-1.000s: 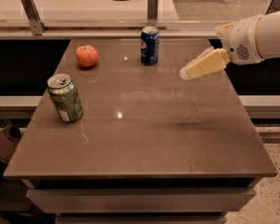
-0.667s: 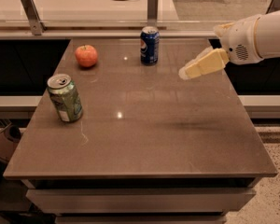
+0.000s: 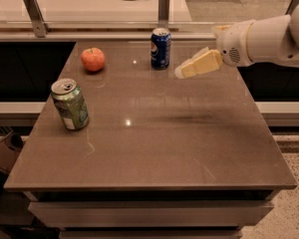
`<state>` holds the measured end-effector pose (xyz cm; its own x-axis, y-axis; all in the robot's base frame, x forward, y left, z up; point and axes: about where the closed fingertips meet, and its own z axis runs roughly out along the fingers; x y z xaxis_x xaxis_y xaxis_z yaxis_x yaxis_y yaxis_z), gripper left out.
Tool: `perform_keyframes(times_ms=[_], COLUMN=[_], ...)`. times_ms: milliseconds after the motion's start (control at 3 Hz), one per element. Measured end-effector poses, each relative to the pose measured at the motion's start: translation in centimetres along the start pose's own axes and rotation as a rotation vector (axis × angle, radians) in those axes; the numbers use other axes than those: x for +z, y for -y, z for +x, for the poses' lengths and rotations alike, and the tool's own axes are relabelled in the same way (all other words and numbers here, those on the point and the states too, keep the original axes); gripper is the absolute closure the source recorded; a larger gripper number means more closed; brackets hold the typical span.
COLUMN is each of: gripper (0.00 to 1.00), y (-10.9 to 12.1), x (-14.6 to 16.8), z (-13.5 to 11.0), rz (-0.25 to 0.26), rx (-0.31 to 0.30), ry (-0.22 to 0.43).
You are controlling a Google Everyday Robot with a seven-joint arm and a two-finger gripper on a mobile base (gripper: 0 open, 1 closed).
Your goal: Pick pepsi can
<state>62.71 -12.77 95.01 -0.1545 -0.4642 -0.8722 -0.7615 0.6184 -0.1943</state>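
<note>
The pepsi can point(image 3: 160, 48) stands upright at the far middle of the brown table point(image 3: 154, 133); it is blue with a silver top and a round logo. My gripper point(image 3: 181, 72) comes in from the right on a white arm point(image 3: 269, 36), with pale yellow fingers point(image 3: 202, 63) pointing left. It hovers above the table just right of the can and a little nearer to the camera, not touching it. It holds nothing.
A green can with a pale label point(image 3: 70, 104) stands at the left. A red apple point(image 3: 92, 59) lies at the far left. A metal rail and a white counter run behind the table. The floor shows on the right.
My gripper has moved left, closer to the pepsi can. The cans and the apple have not moved.
</note>
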Motion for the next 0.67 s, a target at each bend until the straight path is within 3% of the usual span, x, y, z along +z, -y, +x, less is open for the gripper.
perform_keyframes(times_ms=[667], gripper=[0.0], y=[2.2], x=[6.4], z=[-1.3], rz=[-0.005], rx=[0.019], ry=[0.103])
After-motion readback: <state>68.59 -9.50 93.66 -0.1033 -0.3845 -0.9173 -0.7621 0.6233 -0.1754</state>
